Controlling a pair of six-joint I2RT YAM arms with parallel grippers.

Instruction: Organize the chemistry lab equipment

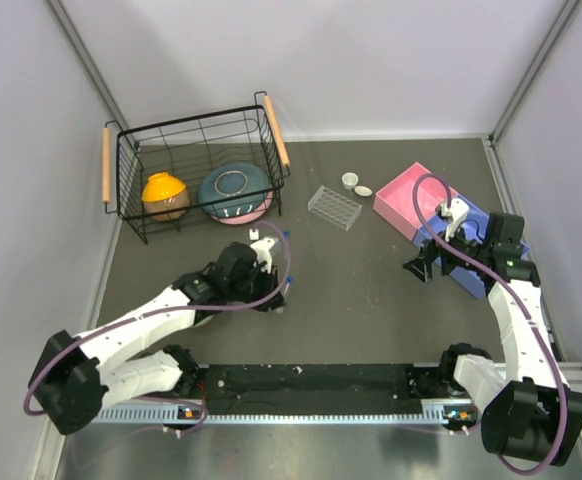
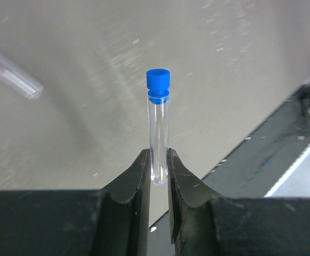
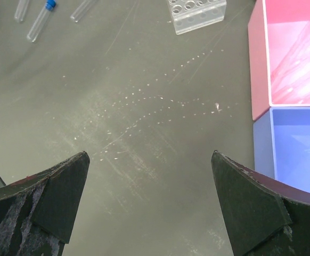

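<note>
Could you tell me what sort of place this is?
Probably a robot test cell staged as a lab bench: white walls, a blue-capped tube in the left gripper, a clear tube rack.

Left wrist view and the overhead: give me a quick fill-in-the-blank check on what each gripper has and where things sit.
1. The left gripper is shut on a clear tube with a ____ cap.
2. The right gripper holds nothing, its jaws wide ____.
3. The orange bowl sits inside the black wire ____.
Missing words: blue; open; basket.
</note>
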